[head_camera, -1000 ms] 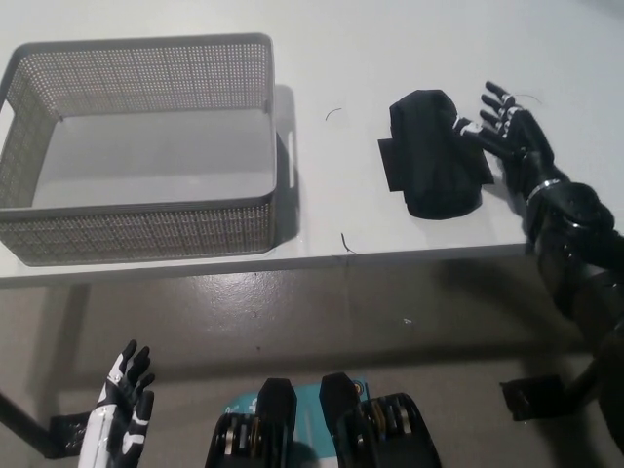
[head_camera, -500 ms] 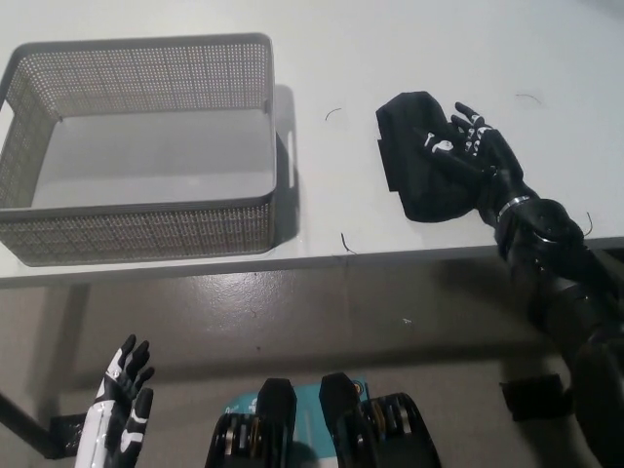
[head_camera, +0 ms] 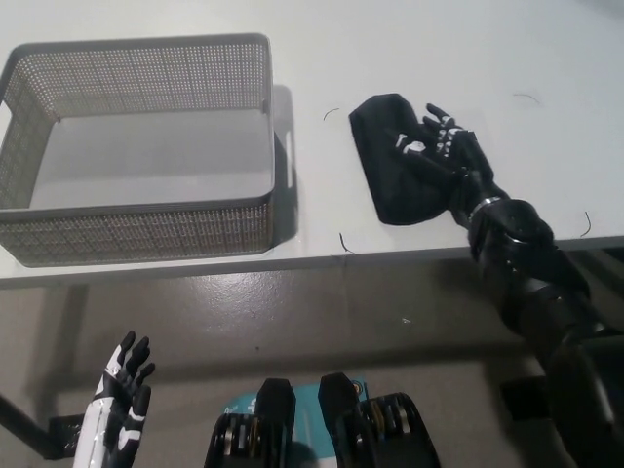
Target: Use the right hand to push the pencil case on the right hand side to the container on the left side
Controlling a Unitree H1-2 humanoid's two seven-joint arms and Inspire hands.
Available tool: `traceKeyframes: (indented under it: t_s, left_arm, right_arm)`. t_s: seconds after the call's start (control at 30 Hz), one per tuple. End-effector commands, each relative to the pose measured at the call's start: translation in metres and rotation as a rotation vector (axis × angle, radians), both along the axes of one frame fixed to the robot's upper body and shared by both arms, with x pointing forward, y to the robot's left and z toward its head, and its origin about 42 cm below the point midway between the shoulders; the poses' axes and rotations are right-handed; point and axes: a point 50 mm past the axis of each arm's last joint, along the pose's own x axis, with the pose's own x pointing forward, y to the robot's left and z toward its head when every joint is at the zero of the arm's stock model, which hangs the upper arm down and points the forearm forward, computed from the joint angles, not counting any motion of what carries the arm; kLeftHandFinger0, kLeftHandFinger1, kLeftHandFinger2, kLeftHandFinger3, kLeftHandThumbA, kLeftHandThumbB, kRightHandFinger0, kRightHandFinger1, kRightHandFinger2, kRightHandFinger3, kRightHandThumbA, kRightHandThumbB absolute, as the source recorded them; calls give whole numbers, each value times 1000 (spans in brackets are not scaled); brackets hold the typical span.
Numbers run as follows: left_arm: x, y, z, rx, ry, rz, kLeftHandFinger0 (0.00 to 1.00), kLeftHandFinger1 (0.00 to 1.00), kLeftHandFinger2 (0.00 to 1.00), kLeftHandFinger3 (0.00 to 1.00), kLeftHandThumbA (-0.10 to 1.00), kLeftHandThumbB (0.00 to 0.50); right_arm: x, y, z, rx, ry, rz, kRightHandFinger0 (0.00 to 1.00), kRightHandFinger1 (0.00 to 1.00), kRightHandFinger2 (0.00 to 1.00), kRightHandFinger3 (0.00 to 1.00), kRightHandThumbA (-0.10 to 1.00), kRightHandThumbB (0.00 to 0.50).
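Observation:
A black pencil case (head_camera: 390, 161) lies on the white table (head_camera: 409, 58), a short way right of the grey mesh container (head_camera: 146, 146). My black right hand (head_camera: 439, 148) lies flat against the case's right side, fingers spread, holding nothing. The arm reaches in from the lower right over the table's front edge. My white left hand (head_camera: 119, 405) hangs open below the table at the lower left, away from everything.
The container is empty and stands at the table's left, its right wall with a handle slot (head_camera: 291, 156) facing the case. A few thin dark threads (head_camera: 343, 242) lie on the tabletop. The table's front edge (head_camera: 292, 261) runs just below the case.
My right hand has swept leftward with its palm on the pencil case, and the case has slid left, closer to the container. The left hand has barely shifted.

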Motion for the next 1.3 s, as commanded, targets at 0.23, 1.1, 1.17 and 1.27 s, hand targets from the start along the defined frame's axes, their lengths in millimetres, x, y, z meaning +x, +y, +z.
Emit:
traceKeyframes:
  t_s: [0.23, 1.1, 1.17, 1.27]
  left_arm:
    - [5, 3, 16, 21, -86, -17, 1000, 1000, 1000, 1000, 852, 210]
    - [5, 4, 20, 20, -101, -19, 1000, 1000, 1000, 1000, 850, 226]
    - [5, 4, 20, 19, -101, -17, 1000, 1000, 1000, 1000, 854, 229]
    - [5, 4, 21, 16, -102, -18, 1000, 1000, 1000, 1000, 852, 227]
  right_arm:
    - [8, 43, 34, 89, -89, 50, 1000, 1000, 1000, 1000, 1000, 311]
    - [-19, 120, 17, 273, -40, 114, 1000, 1000, 1000, 1000, 1000, 308]
    - [-23, 130, 15, 355, -21, 109, 1000, 1000, 1000, 1000, 1000, 328]
    - [-29, 141, 13, 383, -29, 122, 1000, 1000, 1000, 1000, 1000, 332]
